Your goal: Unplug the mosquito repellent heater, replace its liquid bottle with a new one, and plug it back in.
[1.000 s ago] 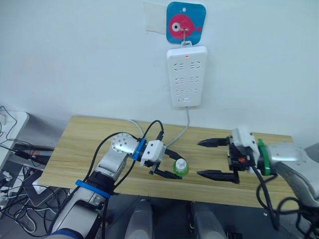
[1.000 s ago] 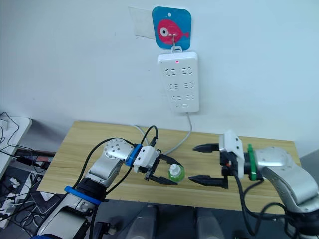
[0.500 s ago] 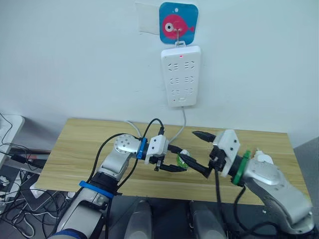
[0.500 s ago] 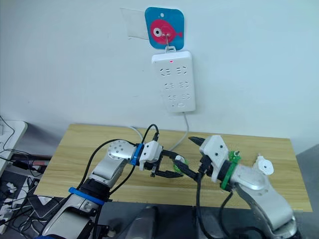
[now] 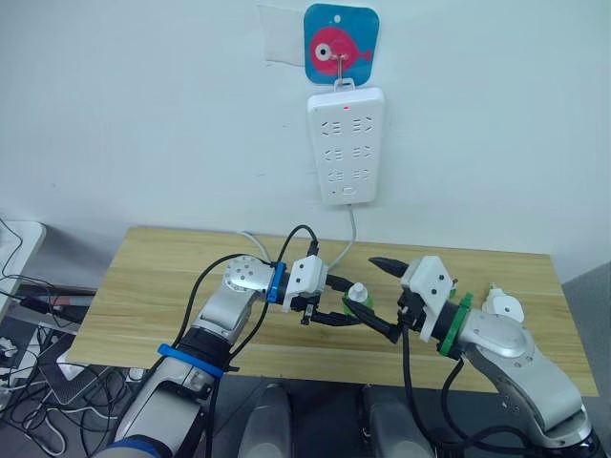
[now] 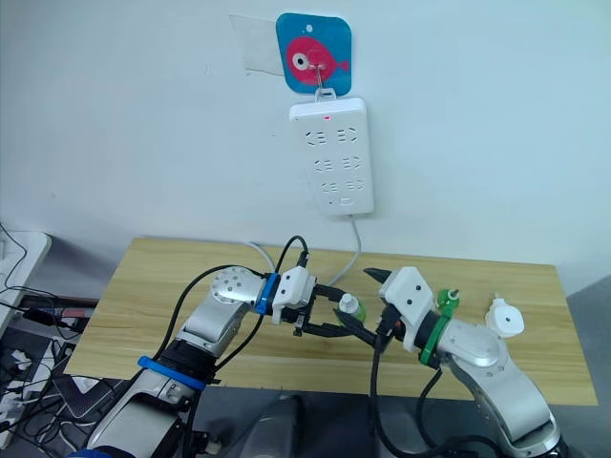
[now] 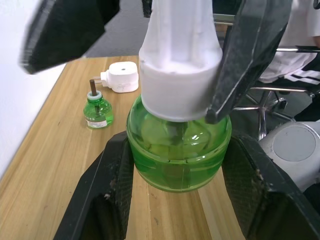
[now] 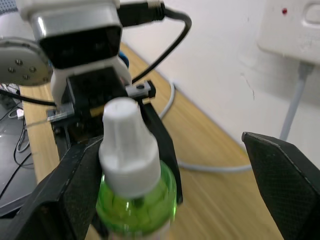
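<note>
Pale wooden desk (image 5: pixel 162 277) against a white wall, with a white power strip (image 5: pixel 346 148) hanging under a fish-shaped hook plate (image 5: pixel 341 43), all sockets bare.

New green bottle (image 7: pixel 179 150) with its white cap (image 8: pixel 125 145) on, raised above the desk's front middle and clamped at the belly by the left tool (image 5: pixel 351 307). Right tool (image 5: pixel 365 286) spread wide, straddling the cap from the opposite side, one finger close to the bottle and the other well apart from it. Mosquito repellent heater (image 5: pixel 504 307) unplugged, lying on the desk's far right end, with the old bottle (image 7: pixel 96 111) standing just beside it, wick bare.

Likely step: taking the cap off the new bottle.

- Centre the right tool on the white cap, not on the green glass below it.
- Close evenly on the cap's wider lower collar; probably slippery on the narrow tapered top.
- Keep the left tool's grip firm and the bottle upright, so as not to spill.
- Twist about the bottle's own axis and lift straight off, without bending the wick.
- Avoid knocking the left tool's fingers while closing.
</note>
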Available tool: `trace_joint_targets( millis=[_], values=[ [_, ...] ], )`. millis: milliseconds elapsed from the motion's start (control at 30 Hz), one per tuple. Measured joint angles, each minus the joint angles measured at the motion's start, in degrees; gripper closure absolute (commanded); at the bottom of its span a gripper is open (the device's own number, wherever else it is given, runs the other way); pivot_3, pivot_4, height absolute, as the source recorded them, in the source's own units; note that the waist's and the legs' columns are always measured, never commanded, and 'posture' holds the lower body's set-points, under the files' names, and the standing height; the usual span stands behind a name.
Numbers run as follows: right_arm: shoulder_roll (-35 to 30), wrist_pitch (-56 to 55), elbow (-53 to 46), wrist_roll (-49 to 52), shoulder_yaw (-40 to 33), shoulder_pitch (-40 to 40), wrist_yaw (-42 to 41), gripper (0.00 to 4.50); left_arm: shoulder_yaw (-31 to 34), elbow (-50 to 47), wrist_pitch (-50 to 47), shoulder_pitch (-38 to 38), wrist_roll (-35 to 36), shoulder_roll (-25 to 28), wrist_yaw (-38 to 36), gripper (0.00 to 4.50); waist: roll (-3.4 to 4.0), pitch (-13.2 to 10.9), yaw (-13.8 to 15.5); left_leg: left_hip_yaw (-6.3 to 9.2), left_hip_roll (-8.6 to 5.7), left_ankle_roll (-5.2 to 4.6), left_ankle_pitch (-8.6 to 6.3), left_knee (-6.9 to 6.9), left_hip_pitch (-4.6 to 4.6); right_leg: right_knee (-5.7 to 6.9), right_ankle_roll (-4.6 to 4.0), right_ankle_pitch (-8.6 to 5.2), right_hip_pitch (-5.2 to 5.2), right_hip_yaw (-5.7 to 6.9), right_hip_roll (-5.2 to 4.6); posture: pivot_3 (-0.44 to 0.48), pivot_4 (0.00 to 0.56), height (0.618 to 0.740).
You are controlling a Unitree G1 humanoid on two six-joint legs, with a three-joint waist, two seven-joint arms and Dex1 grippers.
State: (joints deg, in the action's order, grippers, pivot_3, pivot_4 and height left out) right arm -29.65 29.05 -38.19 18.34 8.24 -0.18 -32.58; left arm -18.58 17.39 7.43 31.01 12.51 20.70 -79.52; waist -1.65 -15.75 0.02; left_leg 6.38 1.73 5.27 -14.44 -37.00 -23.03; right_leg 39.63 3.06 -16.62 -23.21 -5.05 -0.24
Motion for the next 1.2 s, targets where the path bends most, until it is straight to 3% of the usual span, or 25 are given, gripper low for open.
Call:
trace_joint_targets(
  millis=[267,567,800,900,967,1200],
  values=[
    [-3.37,1.6,-3.94,7.01,-7.53,3.8,-2.35,0.04,0.02,0.05,0.09,0.09,0.03,0.13,-0.31,2.3,0.0,0.0,-0.04,0.0,0.0,0.0,0.0,0.0,0.0,-0.01,0.0,0.0,0.01,-0.01,0.0,0.12,0.258,0.74],
    [-6.22,1.65,-5.52,10.34,-9.04,7.69,-5.36,0.04,0.0,0.12,0.49,0.09,-0.14,0.38,-1.15,2.3,0.0,0.0,-0.05,-0.01,0.0,0.0,0.0,0.0,0.01,0.0,0.0,0.0,0.01,-0.01,0.01,0.12,0.258,0.74],
    [0.53,5.45,-6.65,12.34,-2.84,-2.05,-0.3,0.04,-0.35,0.22,0.63,0.07,-0.42,0.37,-1.23,2.3,-0.02,0.0,-0.21,0.01,0.02,0.0,0.0,0.01,0.01,-0.02,0.0,0.0,0.01,-0.01,0.03,0.12,0.258,0.74],
    [1.36,5.65,-6.2,11.9,-0.9,-2.45,0.52,0.53,-0.68,0.22,0.73,0.05,-0.58,0.47,-1.37,2.3,-0.02,0.0,-0.04,0.0,0.01,0.0,0.0,0.01,-0.03,-0.11,0.0,0.0,0.01,0.0,0.01,0.125,0.26,0.74],
    [1.41,5.64,-5.73,11.63,0.11,-2.36,0.52,1.1,-0.75,0.22,0.74,0.03,-0.65,0.51,-1.4,2.3,-0.02,0.0,0.0,0.0,-0.01,0.0,0.0,0.01,-0.04,-0.11,0.0,0.0,0.01,0.0,-0.01,0.125,0.26,0.74],
    [0.97,5.01,-4.13,9.61,1.06,-2.68,0.27,3.54,-0.87,0.21,0.72,0.03,-0.65,0.46,-1.33,2.3,-0.02,0.0,-0.11,0.01,0.0,0.0,0.0,0.02,-0.02,-0.09,0.0,0.0,0.01,0.0,0.0,0.127,0.263,0.74]
  ],
)
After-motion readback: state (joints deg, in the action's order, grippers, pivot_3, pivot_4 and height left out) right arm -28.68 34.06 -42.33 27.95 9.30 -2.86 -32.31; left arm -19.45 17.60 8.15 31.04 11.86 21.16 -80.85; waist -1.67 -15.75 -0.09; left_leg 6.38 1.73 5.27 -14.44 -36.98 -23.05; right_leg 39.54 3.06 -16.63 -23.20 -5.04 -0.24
